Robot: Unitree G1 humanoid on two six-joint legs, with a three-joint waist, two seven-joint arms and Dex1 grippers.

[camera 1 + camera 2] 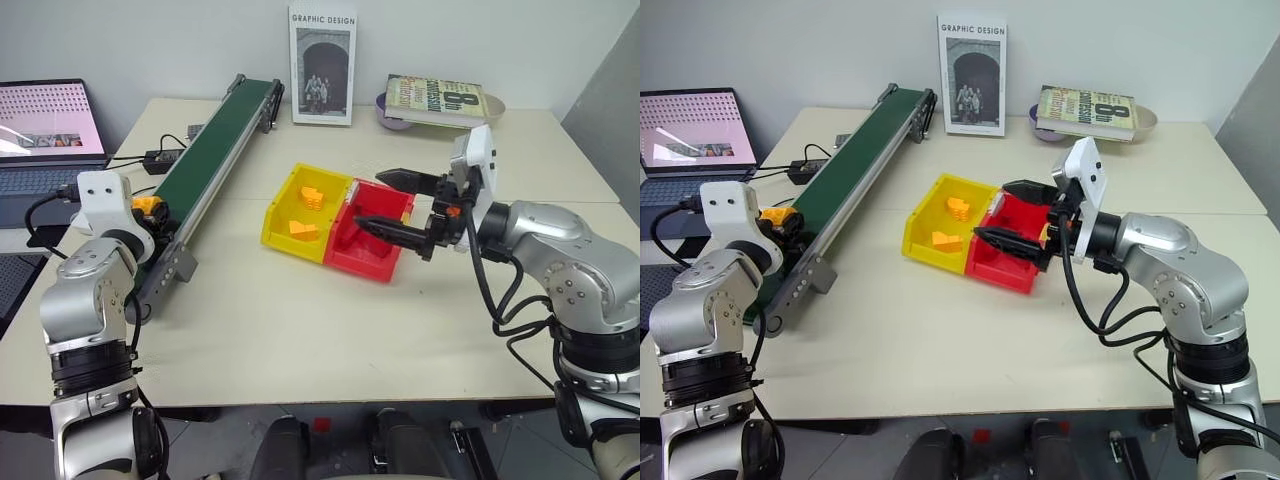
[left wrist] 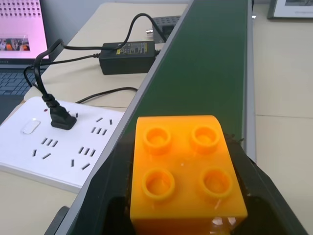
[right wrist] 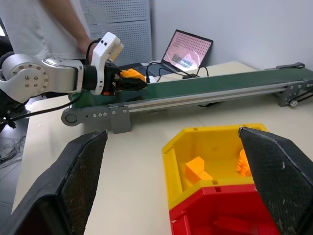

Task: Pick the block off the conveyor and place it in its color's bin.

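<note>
Pale bench (image 1: 300,340) against a white wall, laptop (image 1: 45,130) at the left edge, books propped along the back. Long green conveyor (image 1: 215,140) running diagonally away on the left side. Left pincer (image 3: 128,78) closed on the yellow-orange block (image 2: 183,169) at the belt's near end, apparently just clear of the belt surface, though hard to confirm. Right pincer (image 1: 395,205) spread open and empty, hovering over the red bin (image 1: 372,235). Yellow bin (image 1: 300,215) joined beside it, already carrying other orange blocks (image 1: 305,215).

Risks from here: shallow grip, so possible slip on the way across; open right pincer near the drop path, so possible collision; red bin adjacent, so wrong-colour drop if released too far right.
</note>
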